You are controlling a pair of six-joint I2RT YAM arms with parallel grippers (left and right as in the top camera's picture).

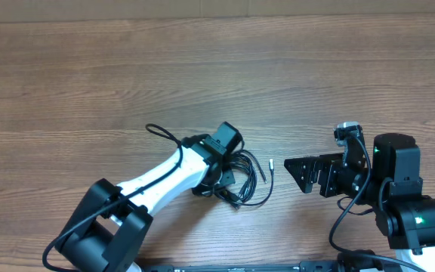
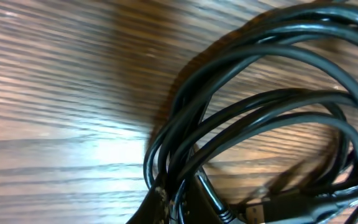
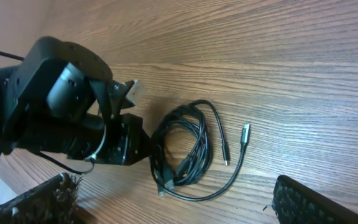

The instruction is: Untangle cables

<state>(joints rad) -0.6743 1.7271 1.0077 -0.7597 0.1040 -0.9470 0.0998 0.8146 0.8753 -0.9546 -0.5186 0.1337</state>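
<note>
The cables (image 1: pixel 246 180) lie as a tangled black bundle on the wooden table, just right of my left gripper (image 1: pixel 222 186). In the right wrist view the cables (image 3: pixel 188 143) form loose loops, with two plug tips lying free to the right, one of them silver (image 3: pixel 245 130). In the left wrist view my left gripper (image 2: pixel 179 208) is shut on a few strands at the edge of the cables (image 2: pixel 260 106). My right gripper (image 1: pixel 297 170) stands open and empty, clear of the bundle on its left. In its own view, the right gripper's (image 3: pixel 179 211) fingers (image 3: pixel 309 202) show only at the bottom corners.
The table (image 1: pixel 127 75) is bare brown wood. The left arm (image 1: pixel 149 189) reaches in from the lower left. Its own thicker black wire (image 1: pixel 161 134) loops behind the wrist. The right arm's base (image 1: pixel 414 219) sits at the lower right.
</note>
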